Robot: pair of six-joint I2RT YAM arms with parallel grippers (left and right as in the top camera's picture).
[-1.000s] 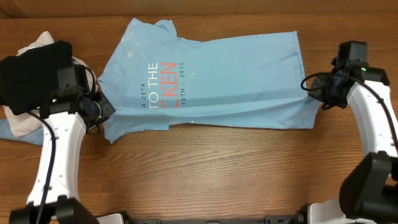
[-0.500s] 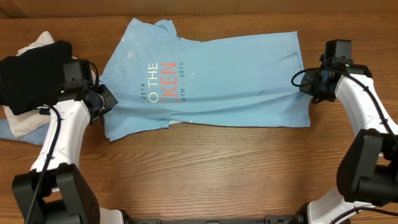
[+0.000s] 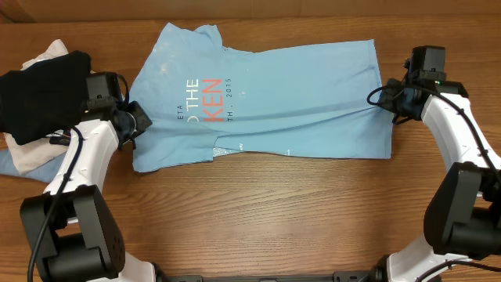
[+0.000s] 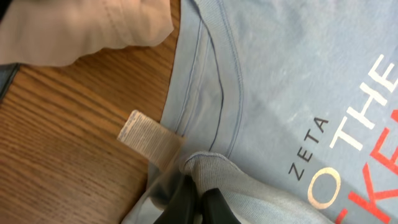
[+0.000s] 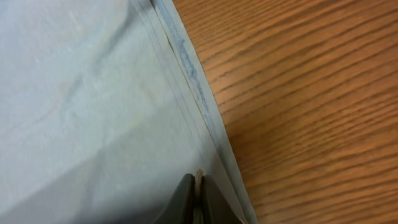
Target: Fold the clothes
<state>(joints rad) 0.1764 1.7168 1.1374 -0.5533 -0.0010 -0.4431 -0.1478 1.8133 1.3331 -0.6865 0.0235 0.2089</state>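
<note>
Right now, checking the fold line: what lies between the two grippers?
Only the sky-blue T-shirt, from the left gripper at its collar to the right gripper at its hem; the overhead view shows it.

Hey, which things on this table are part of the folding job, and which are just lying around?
Part of the job: light blue T-shirt; left gripper, shut on its collar end; right gripper, shut on its hem.
Lying about: black garment; beige garment partly under it.
</note>
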